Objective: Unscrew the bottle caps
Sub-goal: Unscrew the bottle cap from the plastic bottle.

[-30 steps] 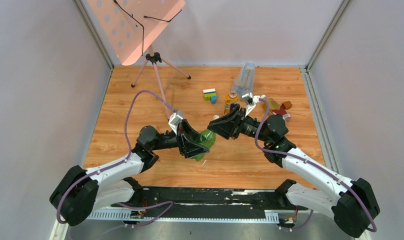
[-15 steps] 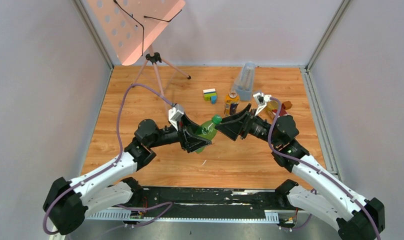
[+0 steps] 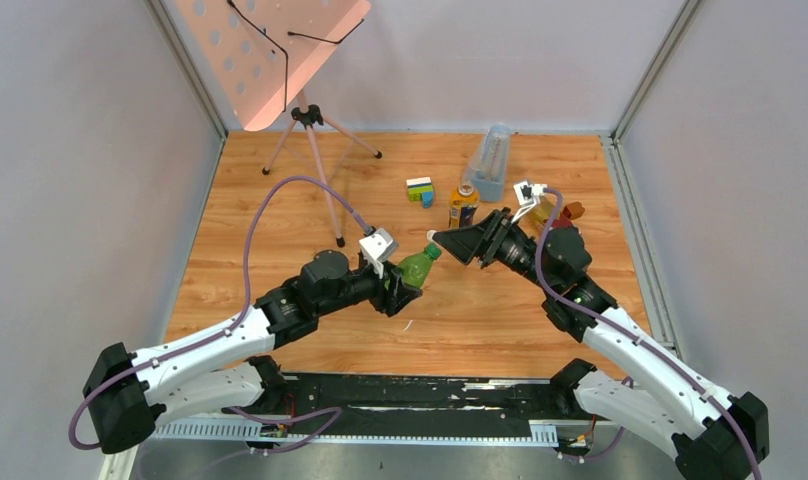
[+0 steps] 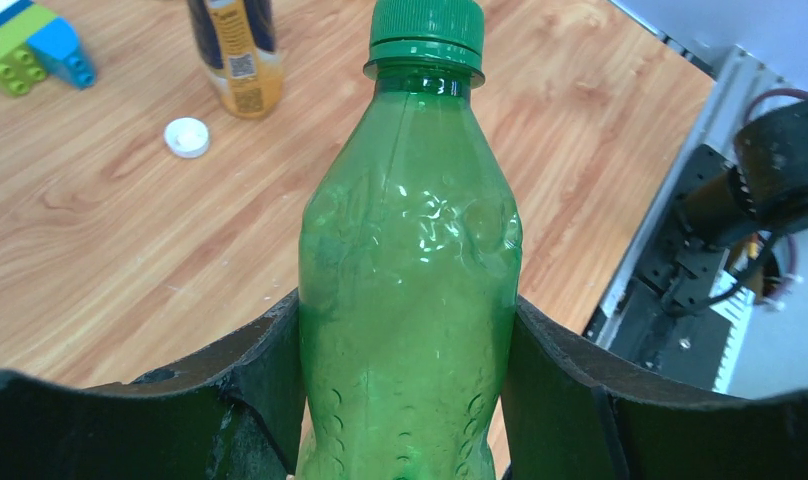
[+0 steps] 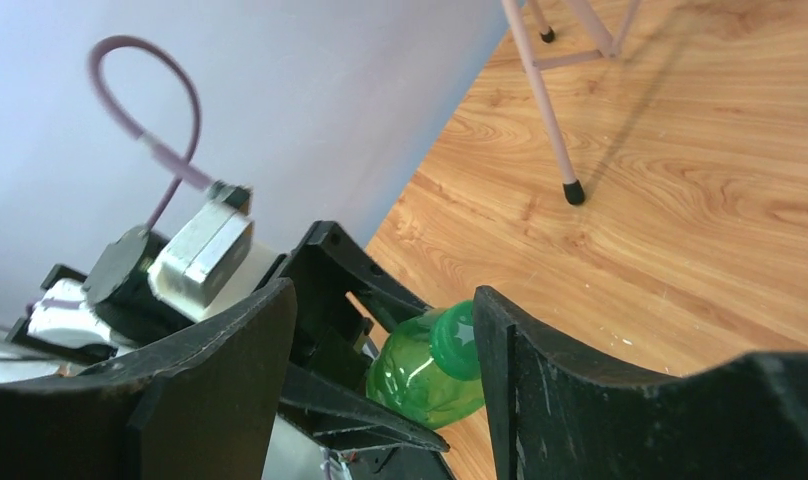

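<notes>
Since the earlier frame the left gripper has sunk a little and turned, keeping the translucent green plastic bottle [image 4: 410, 260] near the middle. The right fingers [image 5: 210, 370], then closed over the bottle's top, have spread and drawn slightly back. The left fingers [image 4: 250, 380] are clamped on the bottle, one black pad pressed to each side of its lower body. The ribbed green screw cap [image 4: 425, 25] is still seated on the neck. In the top view the bottle is tilted, its cap end pointing at the right arm. The right fingers stand apart, grasping nothing. In the right wrist view the green cap shows in the gap between them, close to one finger; whether it touches cannot be told. On the wood-grain counter beyond the bottle lies a small loose white round cap [image 4: 188, 137]. Just past it an amber plastic bottle with a yellow label [image 4: 235, 50] stands upright, with a cluster of multicoloured toy bricks [image 4: 25, 45] to its left. Farther back stands a tall clear bluish container [image 3: 490, 155], and a pink perforated stand on a tripod [image 3: 280, 55] occupies the far left corner.
</notes>
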### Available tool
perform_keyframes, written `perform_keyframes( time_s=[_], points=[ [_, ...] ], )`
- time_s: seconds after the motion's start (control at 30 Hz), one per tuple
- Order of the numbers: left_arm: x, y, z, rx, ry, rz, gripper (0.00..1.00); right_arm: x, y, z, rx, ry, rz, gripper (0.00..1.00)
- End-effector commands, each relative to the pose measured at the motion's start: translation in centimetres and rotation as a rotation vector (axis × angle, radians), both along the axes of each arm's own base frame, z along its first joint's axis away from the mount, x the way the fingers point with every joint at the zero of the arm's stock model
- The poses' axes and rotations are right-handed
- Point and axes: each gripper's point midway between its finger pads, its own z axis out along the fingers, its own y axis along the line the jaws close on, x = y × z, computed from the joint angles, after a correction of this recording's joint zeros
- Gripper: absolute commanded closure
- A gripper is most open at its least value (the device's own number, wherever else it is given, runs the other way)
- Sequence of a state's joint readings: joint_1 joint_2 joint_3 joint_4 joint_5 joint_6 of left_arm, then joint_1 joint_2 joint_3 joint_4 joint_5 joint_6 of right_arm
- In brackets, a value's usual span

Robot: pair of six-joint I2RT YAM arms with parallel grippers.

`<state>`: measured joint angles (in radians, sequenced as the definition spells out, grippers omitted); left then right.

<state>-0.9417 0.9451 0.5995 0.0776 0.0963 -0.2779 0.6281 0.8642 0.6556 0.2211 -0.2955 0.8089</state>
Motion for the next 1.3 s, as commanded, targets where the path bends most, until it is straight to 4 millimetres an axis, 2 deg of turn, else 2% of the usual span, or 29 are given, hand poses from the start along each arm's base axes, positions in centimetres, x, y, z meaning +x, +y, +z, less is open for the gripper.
perform_keyframes(
  time_s=[0.0, 0.1, 0.37, 0.63, 0.8, 0.9, 0.93, 1.0, 1.13, 1.2, 1.23, 1.27],
  points=[
    [2.1, 0.3, 3.2, -0.038, -0.111, 0.126, 1.0, 1.3, 0.1, 0.2, 0.033, 0.084, -0.078, 0.35],
    [2.1, 0.2, 3.3, -0.04, -0.124, 0.141, 1.0, 1.9, 0.6, -0.8, 0.018, 0.135, -0.098, 0.35],
    [2.1, -0.2, 3.6, -0.051, -0.146, 0.144, 1.0, 2.1, 2.6, -1.4, 0.028, 0.186, -0.042, 0.44],
    [1.8, -0.4, 3.6, -0.052, -0.148, 0.139, 1.0, 2.6, 3.0, -1.4, 0.045, 0.188, -0.048, 0.54],
    [1.8, -0.4, 3.6, -0.052, -0.15, 0.145, 1.0, 2.4, 3.3, -1.8, 0.039, 0.194, -0.03, 0.77],
    [1.9, -0.5, 3.4, -0.05, -0.143, 0.147, 1.0, 2.2, 3.2, -2.2, 0.035, 0.192, -0.035, 1.0],
    [1.9, -0.6, 3.3, -0.049, -0.141, 0.146, 1.0, 2.1, 3.1, -2.3, 0.031, 0.184, -0.034, 1.0],
    [1.8, -0.6, 3.1, -0.056, -0.137, 0.143, 1.0, 1.9, 3.0, -2.2, 0.021, 0.145, -0.023, 1.0],
    [1.6, -0.8, 3.3, -0.12, -0.109, 0.093, 1.0, -0.2, 3.6, -0.9, 0.037, 0.028, 0.11, 1.0],
    [1.0, -1.1, 3.8, -0.19, -0.074, 0.011, 1.0, -1.3, 3.5, -0.4, 0.063, -0.022, 0.181, 1.0],
    [0.6, -1.0, 3.5, -0.221, -0.033, -0.031, 1.0, -2.3, 3.4, 0.2, 0.08, -0.069, 0.24, 1.0],
    [0.4, -1.1, 4.9, -0.287, -0.056, -0.054, 1.0, -3.2, 3.3, 1.0, 0.101, -0.125, 0.291, 1.0]
  ],
)
